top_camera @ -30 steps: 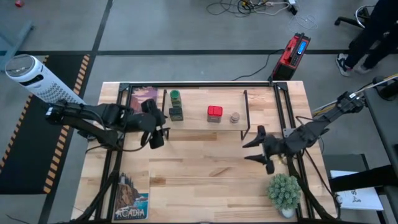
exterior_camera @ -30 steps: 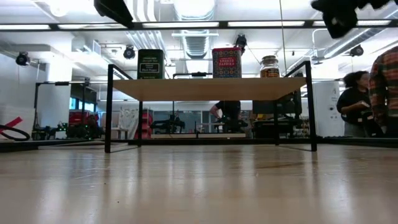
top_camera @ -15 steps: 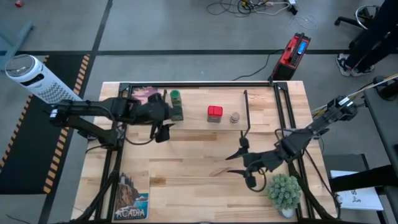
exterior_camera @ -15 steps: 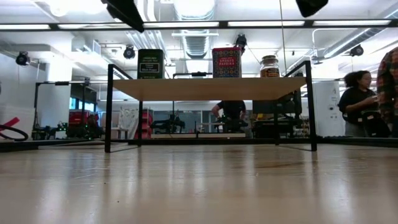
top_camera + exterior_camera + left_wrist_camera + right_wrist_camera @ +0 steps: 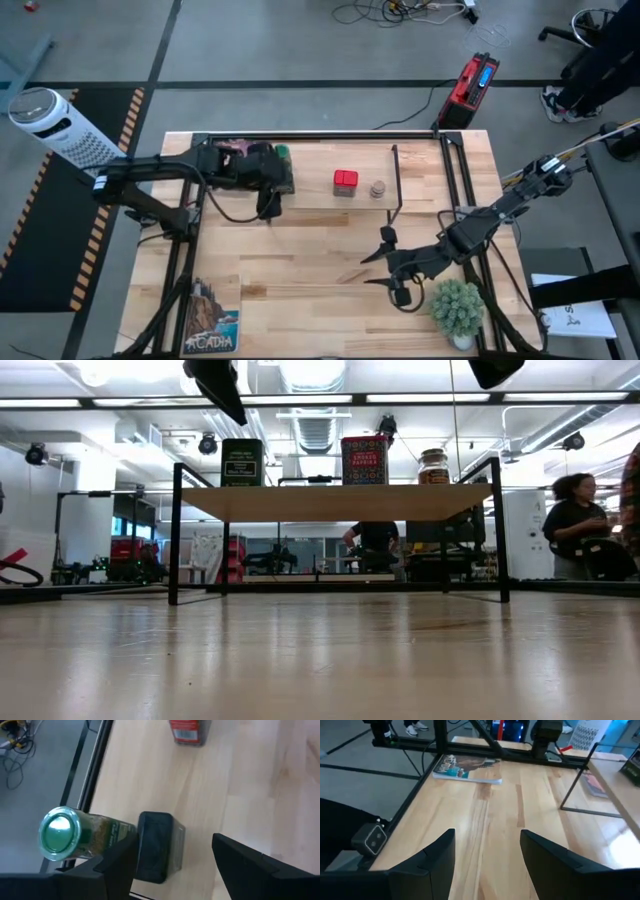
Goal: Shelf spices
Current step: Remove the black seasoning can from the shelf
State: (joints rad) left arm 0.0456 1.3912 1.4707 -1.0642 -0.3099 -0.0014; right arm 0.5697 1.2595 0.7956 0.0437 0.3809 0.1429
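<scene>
The shelf [image 5: 320,160] stands at the table's far side and carries all the spices. From its left end they are the green-lidded jar [image 5: 282,153], the dark olive tin [image 5: 287,182], the red tin [image 5: 345,181] and the small round jar [image 5: 377,188]. The low view shows the olive tin [image 5: 241,463], red tin [image 5: 364,461] and small jar [image 5: 433,467] upright on the board [image 5: 330,502]. My left gripper [image 5: 175,865] hovers open above the olive tin [image 5: 155,845], beside the green-lidded jar [image 5: 62,832]. My right gripper [image 5: 375,268] is open over the tabletop, near the plant.
A picture book [image 5: 230,153] lies under my left arm at the far left, another [image 5: 212,320] at the near left corner. A potted plant [image 5: 457,308] stands by my right arm. Black frame rails [image 5: 185,270] run along both table sides. People [image 5: 572,525] are beyond the table.
My left gripper has moved toward the table's far edge and right, from in front of the shelf to above its left end over the olive tin. My right gripper has swung toward the near edge and left, away from the shelf's right end. The spices have stayed put.
</scene>
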